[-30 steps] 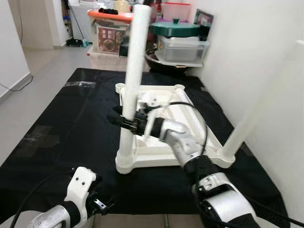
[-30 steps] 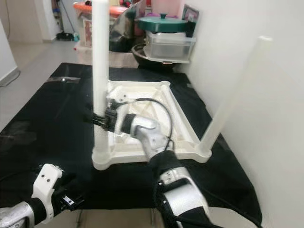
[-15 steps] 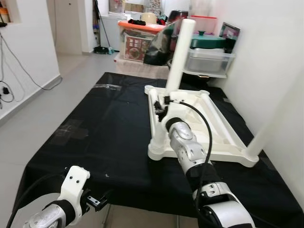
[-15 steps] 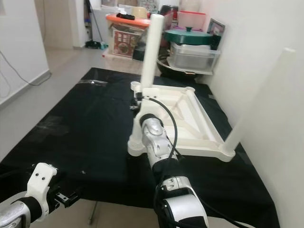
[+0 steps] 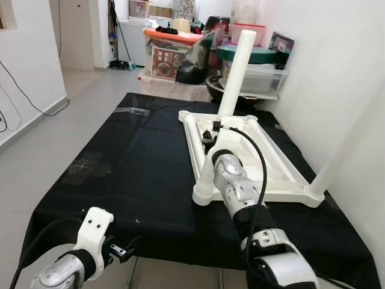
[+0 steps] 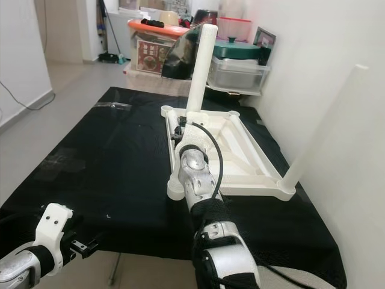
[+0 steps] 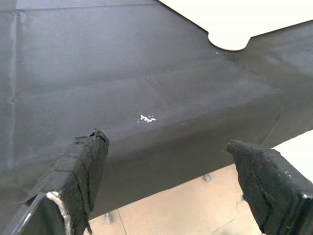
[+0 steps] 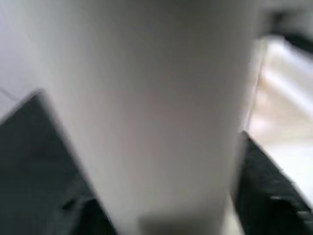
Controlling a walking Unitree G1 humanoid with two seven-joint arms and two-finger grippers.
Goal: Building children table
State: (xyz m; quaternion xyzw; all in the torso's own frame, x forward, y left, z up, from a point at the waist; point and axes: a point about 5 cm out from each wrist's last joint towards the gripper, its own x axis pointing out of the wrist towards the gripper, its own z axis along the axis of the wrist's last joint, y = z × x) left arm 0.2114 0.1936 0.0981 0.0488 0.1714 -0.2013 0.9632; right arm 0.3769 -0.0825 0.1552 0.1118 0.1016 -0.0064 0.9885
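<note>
Gripping a white table leg (image 5: 231,84) low on its shaft, the right gripper (image 5: 212,133) is closed on it, one black finger showing on each side of the white tube in the right wrist view. The leg's foot sits in the near-left corner socket of the upturned white tabletop (image 5: 274,174), which lies underside-up on the black-covered worktop (image 5: 132,162), towards its right half and close to the wall. The leg's long axis runs steeply upward but not plumb: its top leans away from the robot and to its right, so I judge it is not fully seated or is being worked into the socket.

A second white leg (image 6: 322,126) stands in the near-right corner socket, also leaning, its upper end tipped towards the wall. The two far corner sockets, one at (image 5: 183,114), appear to hold nothing, so the build looks about half done: two legs in place, two to fit, and then the table to be turned upright. No spare legs can be made out on the worktop.

The left gripper (image 7: 166,181) hangs idle off the near edge of the worktop with its fingers spread wide, holding nothing; the black cloth and a corner of the white tabletop lie beyond it. Storage boxes and a green-lidded container (image 5: 252,66) crowd the floor beyond the far end.
</note>
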